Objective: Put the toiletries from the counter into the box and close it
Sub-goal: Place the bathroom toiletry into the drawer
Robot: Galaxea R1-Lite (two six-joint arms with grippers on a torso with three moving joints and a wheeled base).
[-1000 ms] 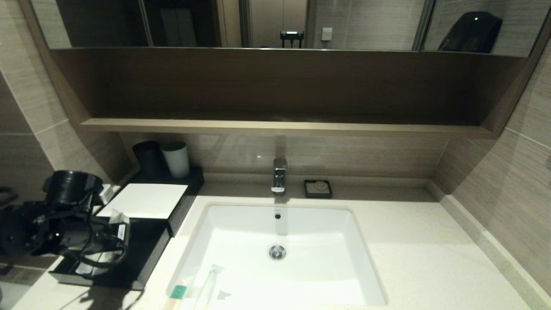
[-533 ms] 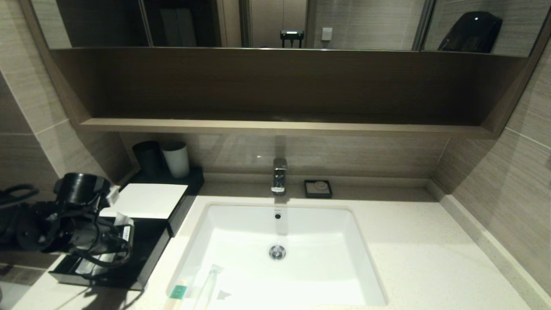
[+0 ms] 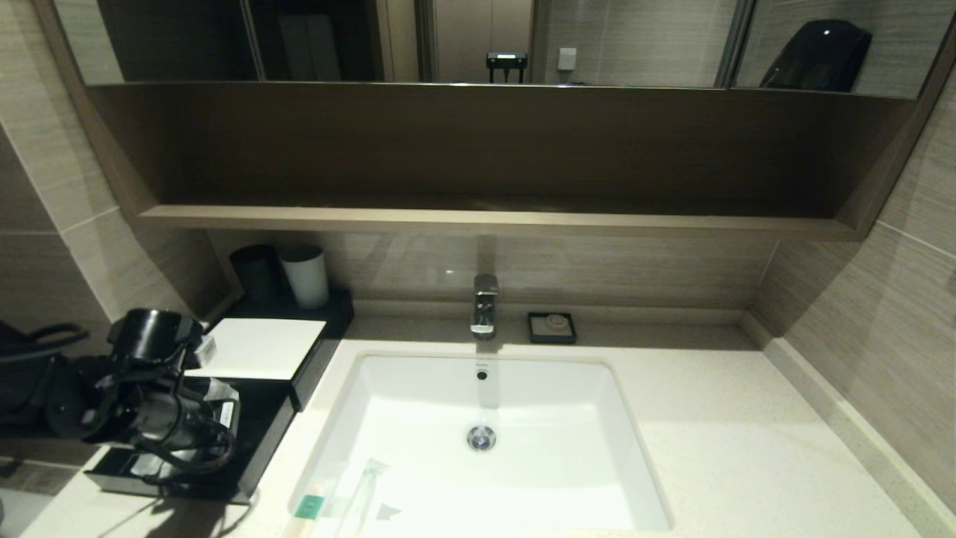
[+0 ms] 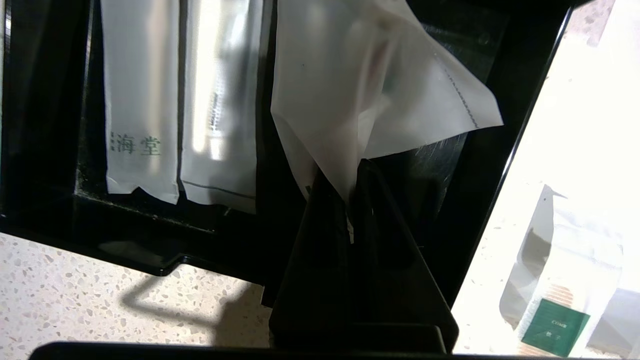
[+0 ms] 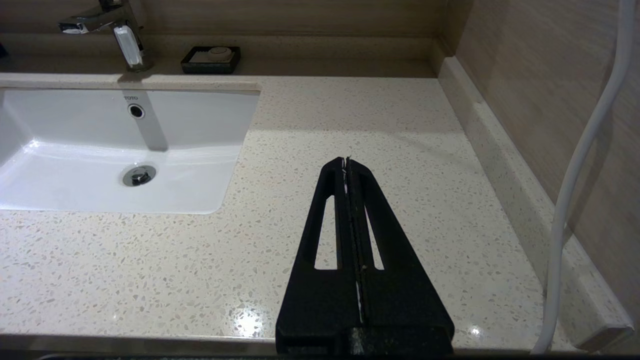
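The black box has a white top panel [image 3: 254,347], and its drawer [image 3: 258,441] is pulled out at the counter's left end. My left gripper [image 3: 214,413] hangs over the drawer, shut on a translucent white packet [image 4: 375,85]. Its tips [image 4: 352,175] pinch one corner of the packet. Two more wrapped packets [image 4: 142,100] [image 4: 220,100] lie flat inside the drawer [image 4: 45,125]. On the counter by the sink's front left corner lie a teal-labelled packet [image 3: 308,506] [image 4: 555,320] and a long toothbrush packet [image 3: 360,484]. My right gripper [image 5: 346,162] is shut and empty over the counter right of the sink.
A black cup [image 3: 256,273] and a white cup [image 3: 306,276] stand behind the box. The white sink [image 3: 567,478] has a faucet [image 3: 484,305] and a soap dish [image 3: 552,327] at its back. A brown shelf [image 3: 485,218] overhangs. Counter [image 3: 732,448] spreads to the right.
My left arm has moved a little down over the drawer, carrying the packet with it. The packets by the sink have not moved.
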